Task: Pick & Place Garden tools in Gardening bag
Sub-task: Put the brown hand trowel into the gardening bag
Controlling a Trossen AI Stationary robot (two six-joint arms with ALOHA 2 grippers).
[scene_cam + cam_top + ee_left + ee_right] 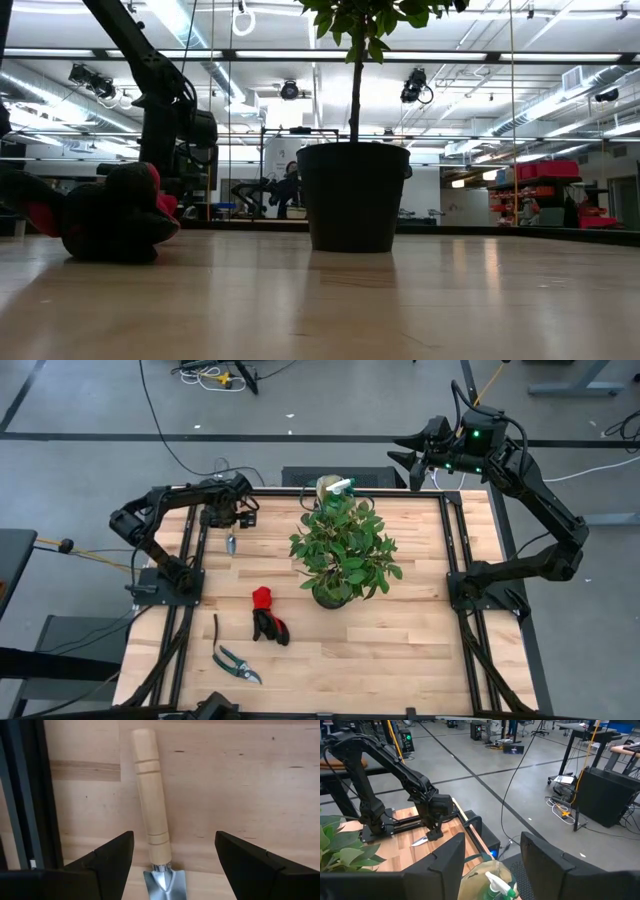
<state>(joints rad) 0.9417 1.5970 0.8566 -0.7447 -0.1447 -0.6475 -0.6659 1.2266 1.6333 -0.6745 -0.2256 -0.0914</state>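
A trowel (150, 795) with a wooden handle lies flat on the table near the far left, its metal blade (231, 545) toward the near edge. My left gripper (174, 834) points down over it, open, a finger on each side of the handle near the blade, touching nothing. The tan gardening bag (324, 488) stands at the far edge behind the plant, and a green spray bottle (496, 887) sticks out of its top. My right gripper (492, 835) hangs open, high up beyond the table's far edge, right of the bag. Red-and-black gloves (268, 615) and pruning shears (236, 662) lie toward the near edge.
A leafy potted plant (345, 550) in a dark pot (353, 195) stands mid-table between the trowel and the right side, its foliage partly covering the bag. A dark frame rail (25, 795) runs close beside the trowel on the left edge. Bare wood lies right of the plant.
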